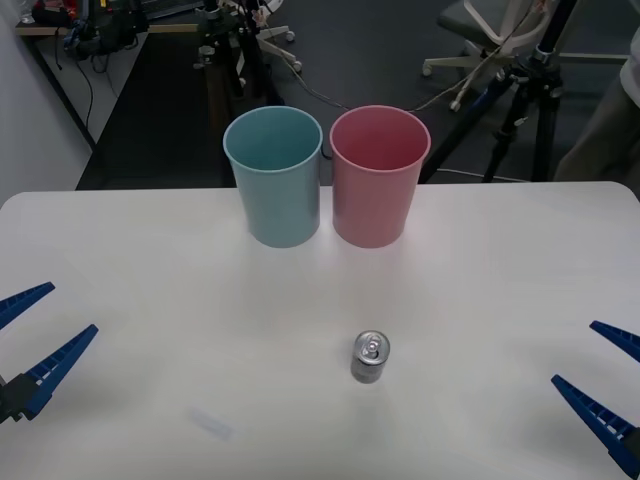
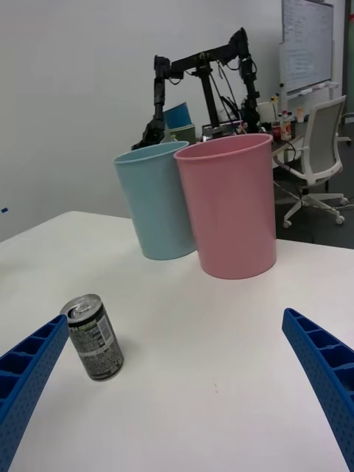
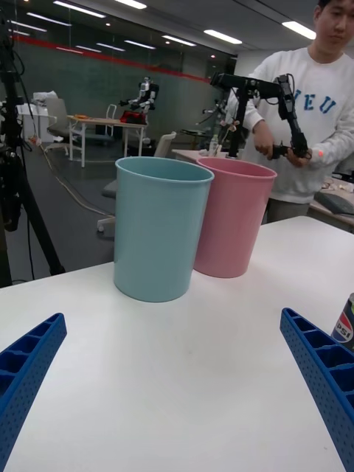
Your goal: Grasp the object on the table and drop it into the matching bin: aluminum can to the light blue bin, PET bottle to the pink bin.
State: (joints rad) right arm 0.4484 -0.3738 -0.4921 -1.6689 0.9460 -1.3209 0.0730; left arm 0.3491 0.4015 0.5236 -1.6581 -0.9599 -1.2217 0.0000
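can upright on the worktop, both grippers spread, the left waiting and the right moving

we see the aluminum can (image 1: 370,357) standing on the white worktop (image 1: 150,280), pull-tab top up, long axis vertical — nearer us than the light blue bin (image 1: 274,177) and the pink bin (image 1: 379,176), which stand side by side at the far edge, almost touching. the left gripper (image 1: 28,340) hovers at the near left and the right gripper (image 1: 610,385) moves at the near right, each with fingers released and holding nothing. we judge the risks this way: a tall, light can tips if one finger nudges it first, and the bins stand so close that a careless release could land it in the pink one — it belongs in the blue.
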